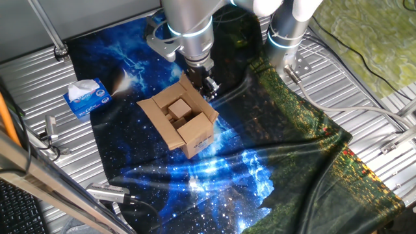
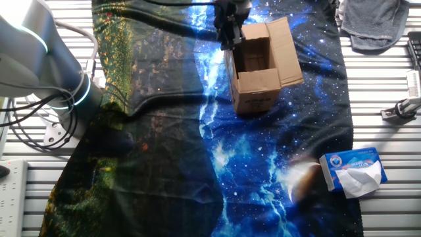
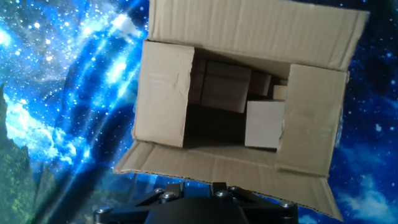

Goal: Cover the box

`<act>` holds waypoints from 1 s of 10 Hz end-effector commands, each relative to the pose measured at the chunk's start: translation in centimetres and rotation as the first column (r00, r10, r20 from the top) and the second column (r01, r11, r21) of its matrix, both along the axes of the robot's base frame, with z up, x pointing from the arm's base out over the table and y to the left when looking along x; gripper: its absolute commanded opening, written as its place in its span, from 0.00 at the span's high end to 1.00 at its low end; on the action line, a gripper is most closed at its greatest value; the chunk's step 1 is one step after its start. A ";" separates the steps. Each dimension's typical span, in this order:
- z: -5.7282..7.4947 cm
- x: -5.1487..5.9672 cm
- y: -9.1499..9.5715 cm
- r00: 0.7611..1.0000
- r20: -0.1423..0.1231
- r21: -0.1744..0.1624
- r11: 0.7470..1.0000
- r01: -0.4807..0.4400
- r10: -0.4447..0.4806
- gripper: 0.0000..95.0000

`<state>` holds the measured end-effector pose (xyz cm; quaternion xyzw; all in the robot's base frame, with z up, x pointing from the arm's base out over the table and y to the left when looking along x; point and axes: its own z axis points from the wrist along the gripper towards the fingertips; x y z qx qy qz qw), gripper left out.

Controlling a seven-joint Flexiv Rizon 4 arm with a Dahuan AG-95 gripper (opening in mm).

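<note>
Cardboard looks light, stiff, creasing along scored hinges. The box [image 1: 184,125] sits mid-cloth [image 1: 260,162], flaps partly folded. The gripper [image 1: 207,84] hangs at its far edge; jaw opening cannot be told. Push flaps near their free edges.

Robotics laboratory: a ribbed metal counter [image 1: 364,78] draped with a galaxy-print cloth [image 1: 214,175], loose cables [image 1: 364,107], a robot arm [image 1: 188,29] mounted at its edge, and a keyboard [image 1: 16,208].

Silver-grey arm [image 1: 190,29], glowing cyan rings, black pincer [image 1: 209,86]
</note>
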<state>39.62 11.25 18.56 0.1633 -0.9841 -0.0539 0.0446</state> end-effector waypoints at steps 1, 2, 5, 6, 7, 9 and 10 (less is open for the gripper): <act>0.2 0.2 0.0 1.000 -0.008 -0.002 1.000 -0.001 0.001 0.80; 0.3 0.5 0.0 1.000 -0.010 -0.003 1.000 -0.001 0.001 0.80; 0.4 0.7 0.0 1.000 -0.009 -0.002 1.000 -0.002 0.001 0.80; 0.4 0.8 0.0 1.000 -0.010 -0.002 1.000 0.001 -0.001 0.80; 0.5 1.1 0.1 1.000 -0.010 -0.002 1.000 -0.001 0.001 0.80; 0.6 1.6 0.2 1.000 -0.012 -0.001 1.000 0.002 -0.002 0.80; 0.7 1.8 0.2 1.000 -0.013 -0.001 1.000 0.001 -0.001 0.80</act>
